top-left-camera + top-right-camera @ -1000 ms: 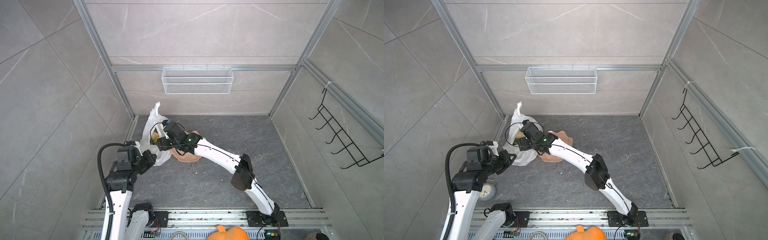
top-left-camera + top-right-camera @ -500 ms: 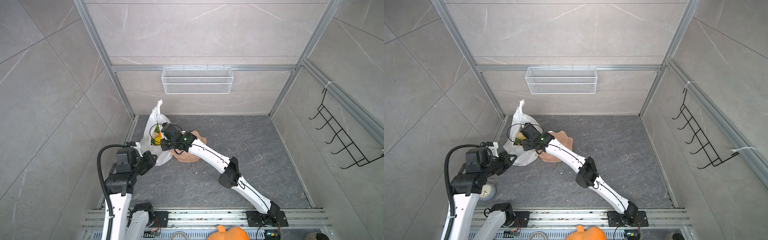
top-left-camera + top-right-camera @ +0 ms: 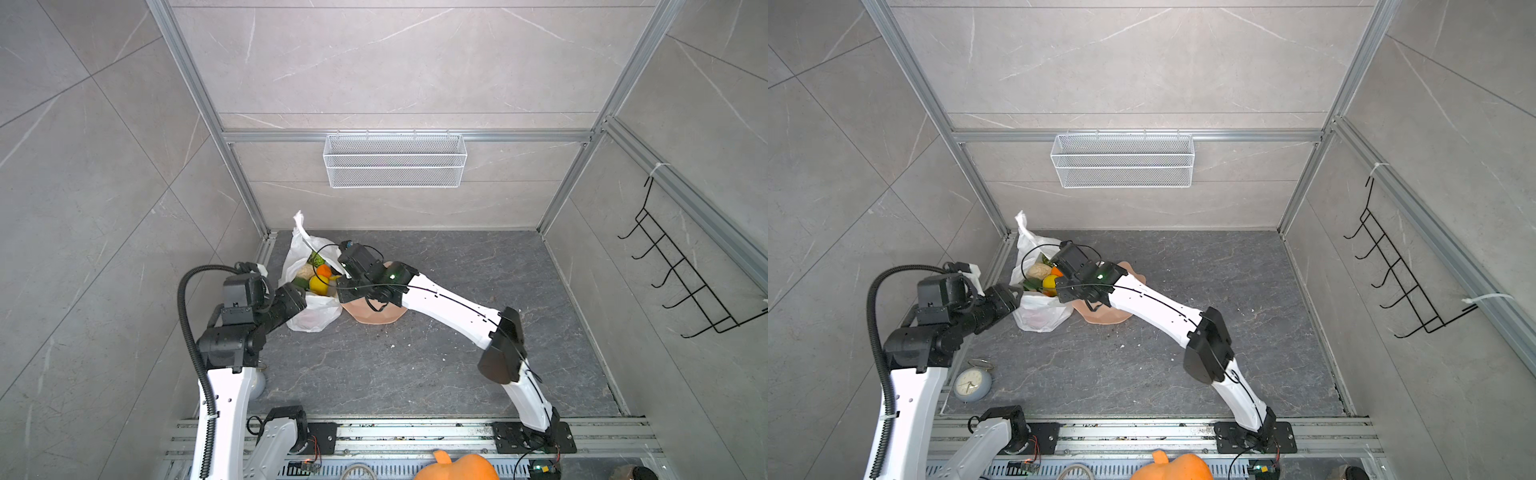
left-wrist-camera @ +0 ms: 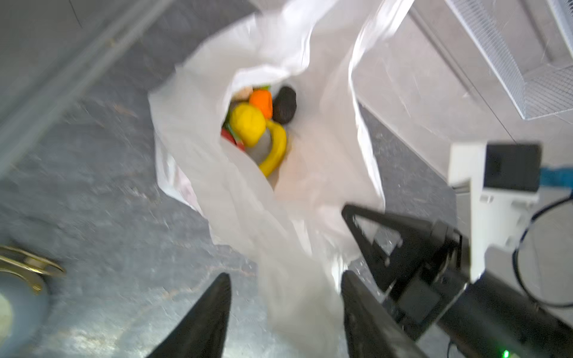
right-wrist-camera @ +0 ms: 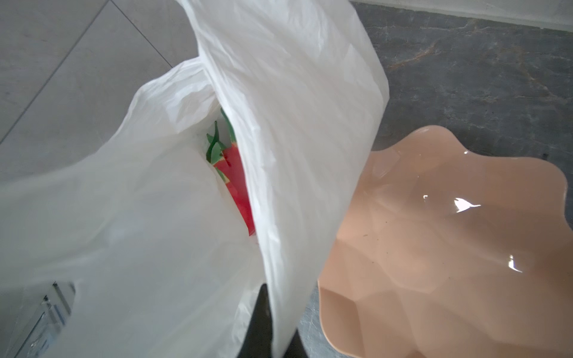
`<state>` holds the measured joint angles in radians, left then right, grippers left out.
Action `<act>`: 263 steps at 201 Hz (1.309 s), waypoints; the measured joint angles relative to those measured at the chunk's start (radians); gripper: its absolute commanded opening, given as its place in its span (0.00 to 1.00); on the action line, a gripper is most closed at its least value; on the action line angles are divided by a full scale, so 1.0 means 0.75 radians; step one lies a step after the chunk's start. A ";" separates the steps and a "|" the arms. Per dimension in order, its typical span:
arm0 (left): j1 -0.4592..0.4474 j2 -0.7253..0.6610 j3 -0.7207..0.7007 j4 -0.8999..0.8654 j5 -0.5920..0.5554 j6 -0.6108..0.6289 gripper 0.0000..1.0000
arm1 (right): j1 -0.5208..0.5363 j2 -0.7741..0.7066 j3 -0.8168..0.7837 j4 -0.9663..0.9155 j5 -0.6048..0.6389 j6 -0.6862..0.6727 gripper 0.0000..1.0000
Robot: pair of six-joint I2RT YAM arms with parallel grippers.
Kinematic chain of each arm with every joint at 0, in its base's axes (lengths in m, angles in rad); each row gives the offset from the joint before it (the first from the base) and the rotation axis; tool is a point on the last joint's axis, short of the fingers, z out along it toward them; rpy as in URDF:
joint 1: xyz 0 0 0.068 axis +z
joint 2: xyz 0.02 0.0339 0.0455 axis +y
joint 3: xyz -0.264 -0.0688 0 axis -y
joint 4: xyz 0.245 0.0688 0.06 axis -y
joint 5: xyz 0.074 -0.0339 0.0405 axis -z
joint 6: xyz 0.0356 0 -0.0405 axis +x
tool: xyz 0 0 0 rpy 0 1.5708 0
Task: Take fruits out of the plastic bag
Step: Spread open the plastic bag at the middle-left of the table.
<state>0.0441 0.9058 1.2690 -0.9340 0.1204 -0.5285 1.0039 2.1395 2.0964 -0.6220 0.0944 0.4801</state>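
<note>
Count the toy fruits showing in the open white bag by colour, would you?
Yellow: 2, lemon and banana
Orange piece: 1
Black piece: 1
Red dragon fruit: 1
Beige piece: 1
Green pieces: 2
Total: 8 showing; more may lie hidden in the plastic bag.

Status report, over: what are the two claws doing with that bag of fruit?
Left gripper open, plastic bag film loose between jaws. Right gripper shut on bag rim. Fruits inside bag; bowl beside it bare. Right wrist crowds the mouth.
</note>
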 measured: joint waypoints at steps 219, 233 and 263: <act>0.067 0.813 0.210 -0.073 -0.094 0.306 0.71 | -0.014 -0.116 -0.397 0.378 -0.076 0.061 0.00; 0.065 0.884 0.238 -0.072 -0.104 0.308 0.65 | -0.014 -0.116 -0.397 0.378 -0.077 0.061 0.00; 0.064 0.993 0.273 -0.072 -0.127 0.307 0.37 | -0.014 -0.118 -0.404 0.392 -0.076 0.061 0.00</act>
<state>0.0921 1.6508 1.4738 -0.9882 0.0250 -0.2981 0.9932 2.0510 1.7931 -0.3279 0.0376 0.5255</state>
